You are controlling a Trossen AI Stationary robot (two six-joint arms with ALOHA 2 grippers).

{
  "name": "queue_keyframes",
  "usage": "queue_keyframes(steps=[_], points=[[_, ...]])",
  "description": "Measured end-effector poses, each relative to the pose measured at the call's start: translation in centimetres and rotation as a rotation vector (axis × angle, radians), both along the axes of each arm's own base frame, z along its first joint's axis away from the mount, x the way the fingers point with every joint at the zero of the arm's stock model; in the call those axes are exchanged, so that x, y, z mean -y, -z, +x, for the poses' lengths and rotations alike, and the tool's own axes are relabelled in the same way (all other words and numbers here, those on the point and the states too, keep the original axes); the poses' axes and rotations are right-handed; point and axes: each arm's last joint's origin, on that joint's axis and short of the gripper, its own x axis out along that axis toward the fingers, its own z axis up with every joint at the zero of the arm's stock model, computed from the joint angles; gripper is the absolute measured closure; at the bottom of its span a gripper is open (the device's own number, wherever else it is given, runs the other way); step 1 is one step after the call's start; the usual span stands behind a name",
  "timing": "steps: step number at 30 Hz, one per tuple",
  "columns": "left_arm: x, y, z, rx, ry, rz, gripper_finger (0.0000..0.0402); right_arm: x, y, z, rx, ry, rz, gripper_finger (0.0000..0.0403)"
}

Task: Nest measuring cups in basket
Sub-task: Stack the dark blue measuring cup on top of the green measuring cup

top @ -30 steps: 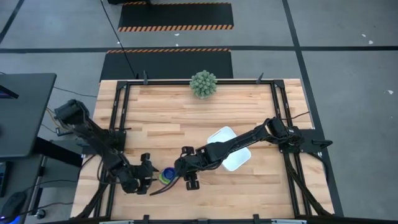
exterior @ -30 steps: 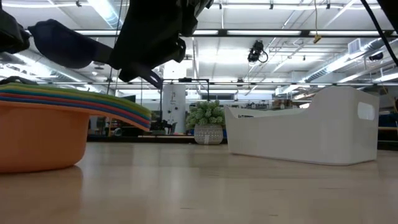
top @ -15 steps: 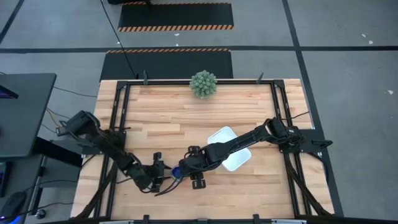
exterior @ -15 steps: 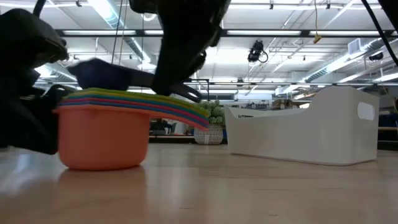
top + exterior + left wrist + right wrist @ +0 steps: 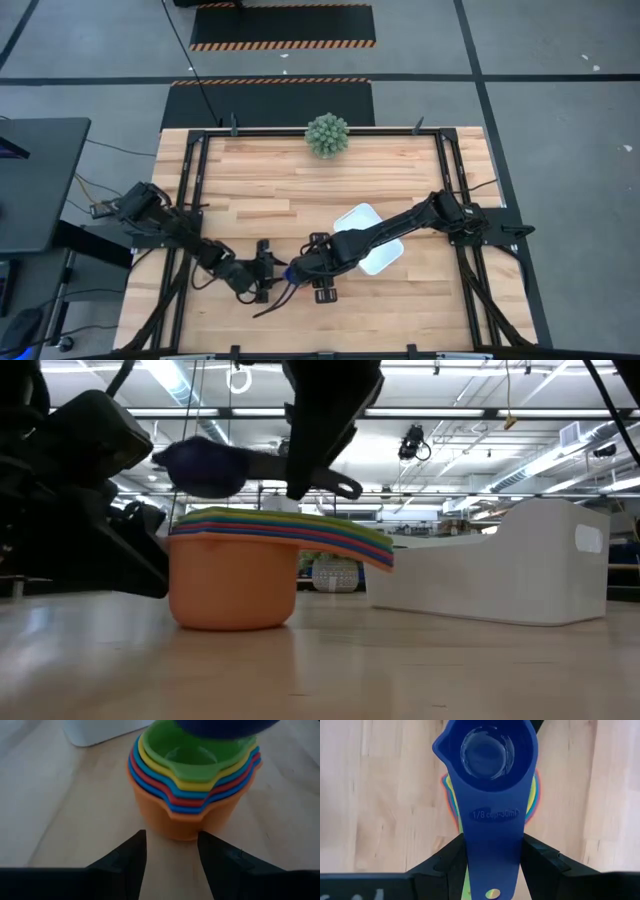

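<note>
Right arm: reaches from right edge across worktop [image 5: 300, 190] toward front edge; right claw [image 5: 492, 865] clenched on handle of dark blue cup [image 5: 490, 775], held level just above nested stack [image 5: 262, 575].

Left arm: stretched low from left edge; left claw [image 5: 172, 847] part-open, fingertips against stack base.

Stack: orange cup outermost, green innermost; stands on worktop near front edge, outside basket [image 5: 378, 256].

Basket: white, nearer right edge; contents not visible.

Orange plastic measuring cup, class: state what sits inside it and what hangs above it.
Inside the orange plastic measuring cup, nested blue, red, yellow and green cups; their bowls are mostly covered. Above, the right end effector holds the dark blue plastic scoop.
</note>
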Motion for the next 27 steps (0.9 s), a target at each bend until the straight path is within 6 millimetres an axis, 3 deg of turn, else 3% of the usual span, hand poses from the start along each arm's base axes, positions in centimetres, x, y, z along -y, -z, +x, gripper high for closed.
queue_keyframes(steps=[14,27], points=[[0.0,-0.2,0.3,0.015,0.021,-0.044,0.0219,0.0,0.6,-0.5,-0.072,0.184,0.037,0.0231],[0.1,-0.4,0.4,0.034,0.03,-0.065,0.0219,-1.7,1.2,-1.2,-0.086,0.273,0.073,0.0231]])
